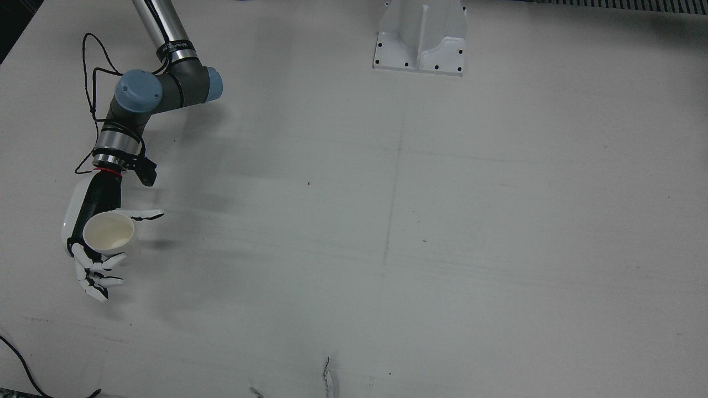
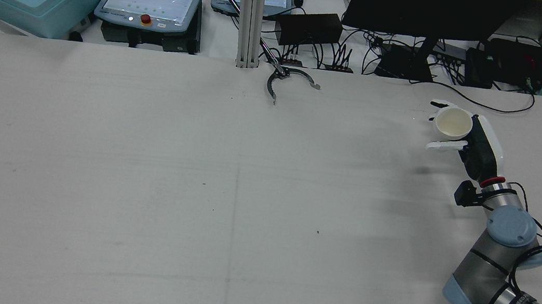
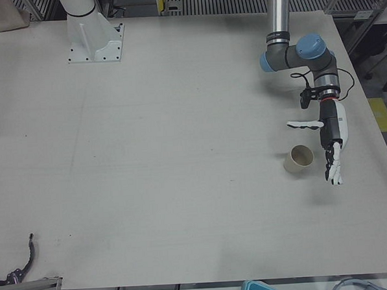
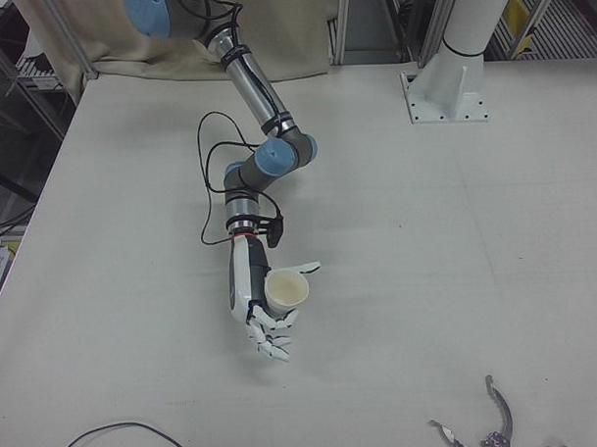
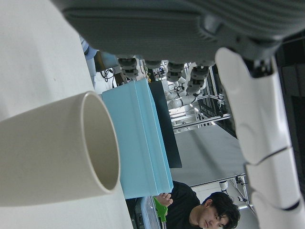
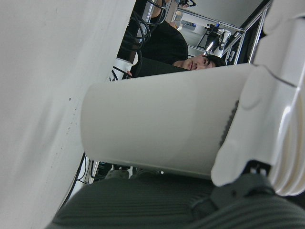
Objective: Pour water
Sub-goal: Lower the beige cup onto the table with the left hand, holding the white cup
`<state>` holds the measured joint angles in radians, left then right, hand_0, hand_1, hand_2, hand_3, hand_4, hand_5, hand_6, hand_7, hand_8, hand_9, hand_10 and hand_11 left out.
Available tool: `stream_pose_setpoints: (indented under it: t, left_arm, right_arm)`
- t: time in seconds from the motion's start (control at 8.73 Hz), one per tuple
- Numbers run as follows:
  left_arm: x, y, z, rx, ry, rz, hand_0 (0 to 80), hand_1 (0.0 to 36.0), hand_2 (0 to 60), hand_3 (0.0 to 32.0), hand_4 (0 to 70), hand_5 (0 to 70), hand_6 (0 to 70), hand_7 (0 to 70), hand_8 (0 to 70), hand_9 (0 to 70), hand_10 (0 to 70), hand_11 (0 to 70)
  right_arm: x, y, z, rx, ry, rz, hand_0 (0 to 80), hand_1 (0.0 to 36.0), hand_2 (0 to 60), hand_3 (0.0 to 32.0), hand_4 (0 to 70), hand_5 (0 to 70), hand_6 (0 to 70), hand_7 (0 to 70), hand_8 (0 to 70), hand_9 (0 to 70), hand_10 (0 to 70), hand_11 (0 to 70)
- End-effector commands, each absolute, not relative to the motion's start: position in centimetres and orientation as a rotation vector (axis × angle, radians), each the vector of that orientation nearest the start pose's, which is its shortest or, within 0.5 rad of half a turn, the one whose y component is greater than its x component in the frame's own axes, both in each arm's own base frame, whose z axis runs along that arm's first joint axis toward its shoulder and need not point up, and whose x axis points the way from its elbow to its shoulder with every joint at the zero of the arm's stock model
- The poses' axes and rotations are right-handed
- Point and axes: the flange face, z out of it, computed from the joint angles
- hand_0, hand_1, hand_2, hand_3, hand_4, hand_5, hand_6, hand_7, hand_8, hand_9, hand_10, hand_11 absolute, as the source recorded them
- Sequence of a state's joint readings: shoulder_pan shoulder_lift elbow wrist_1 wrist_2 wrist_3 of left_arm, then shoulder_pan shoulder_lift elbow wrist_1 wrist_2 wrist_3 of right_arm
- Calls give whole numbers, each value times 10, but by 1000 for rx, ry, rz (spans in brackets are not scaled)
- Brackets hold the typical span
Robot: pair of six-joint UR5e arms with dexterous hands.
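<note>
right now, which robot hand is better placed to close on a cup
Right, probably. The right robot hand is open, with its cup against the palm, between thumb and straight fingers. The left robot hand lies open beside the other cup, with a gap between them.

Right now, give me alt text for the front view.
The robot's right hand, fingers spread open, flanks an upright, empty white cup near the left edge of a grey table. A white pedestal stands at top centre.
</note>
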<state>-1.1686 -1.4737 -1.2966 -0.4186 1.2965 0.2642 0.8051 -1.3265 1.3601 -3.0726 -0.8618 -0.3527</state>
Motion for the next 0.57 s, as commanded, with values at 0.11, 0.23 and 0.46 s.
stream_pose_setpoints:
  t: [0.11,0.23,0.46]
  left_arm:
    - [13,-443,831,139,2077,-1988,532,139,0,0,129,92,0,119,0,9,45,86]
    - [14,-443,832,137,2075,-1988,531,137,0,0,134,102,0,119,0,9,47,88]
    - [13,-443,832,139,2075,-1989,531,139,0,0,139,113,0,120,0,10,47,89]
  right_arm:
    - [-262,-554,655,-290,2476,-2290,546,64,0,0,186,55,59,35,69,113,35,67]
    - [-263,-554,654,-289,2477,-2288,539,67,0,0,142,12,6,0,23,41,1,16]
    - [-265,-555,651,-282,2481,-2283,536,71,0,0,134,17,0,0,27,44,1,19]
